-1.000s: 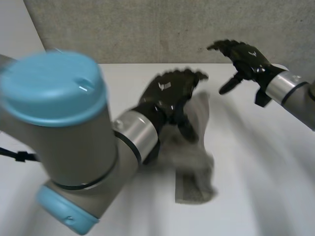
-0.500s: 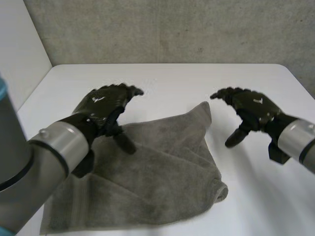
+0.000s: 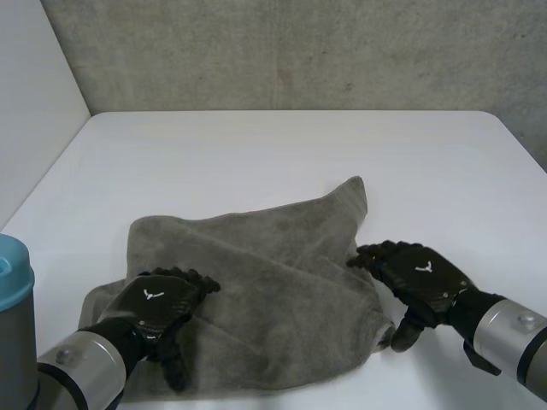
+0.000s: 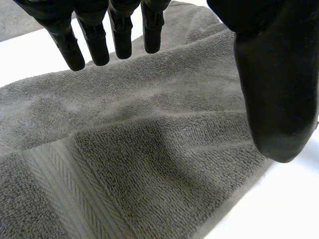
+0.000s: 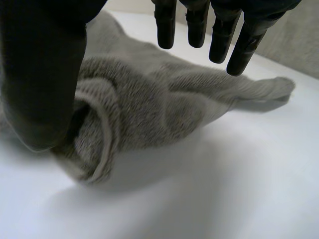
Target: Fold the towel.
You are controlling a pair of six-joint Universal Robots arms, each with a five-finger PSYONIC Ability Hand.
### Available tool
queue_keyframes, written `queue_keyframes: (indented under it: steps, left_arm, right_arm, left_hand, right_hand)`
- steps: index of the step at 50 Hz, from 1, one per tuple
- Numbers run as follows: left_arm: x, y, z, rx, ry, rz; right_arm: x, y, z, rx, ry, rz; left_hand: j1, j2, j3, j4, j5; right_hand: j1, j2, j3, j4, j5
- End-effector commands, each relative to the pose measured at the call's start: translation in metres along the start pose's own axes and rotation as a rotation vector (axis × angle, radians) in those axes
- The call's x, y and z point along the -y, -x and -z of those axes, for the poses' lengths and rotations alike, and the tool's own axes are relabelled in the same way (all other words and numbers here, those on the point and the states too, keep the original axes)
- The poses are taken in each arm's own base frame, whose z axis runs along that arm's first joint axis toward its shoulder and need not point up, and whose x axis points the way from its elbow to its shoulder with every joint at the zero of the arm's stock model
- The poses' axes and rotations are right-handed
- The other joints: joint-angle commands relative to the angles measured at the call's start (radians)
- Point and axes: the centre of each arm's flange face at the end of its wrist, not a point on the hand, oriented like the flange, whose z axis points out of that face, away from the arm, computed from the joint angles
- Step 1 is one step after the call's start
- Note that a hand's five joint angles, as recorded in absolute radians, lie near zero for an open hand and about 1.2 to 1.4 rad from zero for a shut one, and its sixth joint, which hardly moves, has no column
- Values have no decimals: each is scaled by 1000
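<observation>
**Ana:** Where is the towel (image 3: 273,290) right now?

**Ben:** We see it lying crumpled on the white tabletop (image 3: 282,154), more to the near side than the far side. One pointed corner (image 3: 355,190) sticks out toward the far side. The near right corner is curled into a little roll (image 3: 383,329).

**Ana:** And what are our two hands doing?

**Ben:** Our left robot hand (image 3: 155,306) is over the near left part of the towel. Its fingers (image 4: 119,35) are straight, the thumb is held away from them, and it holds nothing. Our right robot hand (image 3: 420,282) is at the towel's right edge, just beside the roll. It is wide open too. Its thumb is down by the roll, its fingers are above the cloth, and nothing is pinched.

**Ana:** So which step are we at?

**Ben:** We think we are just about to take hold. The towel is neither flat nor folded, so most of the job is left.

**Ana:** What does the next move need?

**Ben:** We think each hand has to close on the cloth. The right one can squeeze the roll between its thumb and fingers. The left one needs the near left edge, but we cannot tell just where that corner lies. Then we would pull the towel smooth, so the fold comes out neat.
</observation>
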Motion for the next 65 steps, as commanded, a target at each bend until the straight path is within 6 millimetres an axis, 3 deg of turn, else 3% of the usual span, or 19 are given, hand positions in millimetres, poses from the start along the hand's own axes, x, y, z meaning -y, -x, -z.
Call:
queue_keyframes:
  steps: [1, 5, 7, 11, 14, 21, 25, 33, 37, 44, 49, 50, 51, 52, 53, 60, 62, 65]
  left_arm:
    - [1, -1, -7, 16, -37, 0]
    - [-2, -6, -13, 4, -50, 24]
    - [-3, -7, -15, 0, -49, 38]
    - [-8, -9, -24, -5, -25, 71]
    - [-11, -9, -30, -7, -13, 73]
    - [-10, -9, -40, -2, -20, 73]
    - [-10, -10, -43, 7, -29, 69]
    - [-11, -13, -50, 30, -53, 58]
    - [-11, -10, -55, 68, -62, 58]
    - [-16, -12, -57, 74, -43, 53]
    - [-17, -23, -51, 40, -48, 30]
    - [-17, -27, -49, 28, -52, 23]
    - [-17, -30, -47, 22, -54, 17]
    - [-17, -30, -47, 22, -54, 17]
    - [-18, -32, -45, 18, -53, 10]
    - [-27, -27, -39, 40, -7, 8]
    - [-26, -14, -37, 91, 6, 27]
    - [-26, -11, -35, 100, 12, 33]
  right_arm:
    - [-16, 4, -7, 36, 58, -10]
    - [-15, 3, -8, 34, 49, -15]
    - [-10, -2, -11, 14, 10, -2]
    - [-3, -4, -19, 5, -48, -15]
    - [13, -2, -28, 23, -116, -70]
    - [57, -17, -45, -13, -295, -205]
    - [67, -25, -53, -40, -328, -227]
    - [70, -31, -73, -83, -325, -247]
    - [61, -33, -80, -90, -298, -262]
    - [61, -36, -82, -101, -300, -272]
    - [60, -39, -87, -118, -298, -302]
    - [60, -39, -88, -118, -297, -304]
    - [59, -39, -89, -118, -295, -305]
    - [59, -39, -89, -118, -295, -305]
    - [59, -38, -88, -116, -289, -304]
    - [69, -35, -69, -125, -277, -246]
    - [68, -26, -55, -127, -257, -170]
    - [61, -16, -45, -108, -229, -81]
  left_hand:
    - [-110, -63, -43, -50, -52]
    - [-110, -63, -43, -50, -52]
    - [-110, -63, -43, -50, -52]
    - [-110, -63, -43, -50, -52]
    - [-110, -63, -43, -50, -52]
    - [-110, -63, -43, -50, -52]
    - [-110, -63, -43, -50, -52]
    - [-110, -63, -43, -50, -52]
    - [-100, -54, -43, -50, -43]
    - [-41, 5, -43, -50, 16]
    - [41, 87, -43, -50, 98]
    - [41, 87, -43, -50, 98]
    - [35, 81, -43, -50, 92]
    - [35, 81, -43, -50, 92]
    - [23, 70, -43, -50, 81]
    - [17, 64, -43, -50, 75]
    - [17, 64, -43, -50, 75]
    - [17, 64, -43, -50, 75]
  right_hand:
    - [162, 155, -7, -60, 169]
    - [286, 278, -7, -60, 293]
    - [566, 559, -7, -60, 573]
    - [808, 801, -7, -60, 815]
    - [1143, 1136, -7, -60, 1150]
    - [1145, 1138, -7, -60, 1152]
    - [1145, 1138, -7, -60, 1152]
    - [1145, 1138, -7, -60, 1152]
    - [1145, 1138, -7, -60, 1152]
    - [1145, 1138, -7, -60, 1152]
    - [1145, 1138, -7, -60, 1152]
    - [902, 895, -7, -60, 909]
    - [315, 308, -7, -60, 322]
    - [309, 302, -7, -60, 316]
    - [-77, -84, -7, -60, -70]
    - [-77, -84, -7, -60, -70]
    - [-77, -84, -7, -60, -70]
    - [-77, -84, -7, -60, -70]
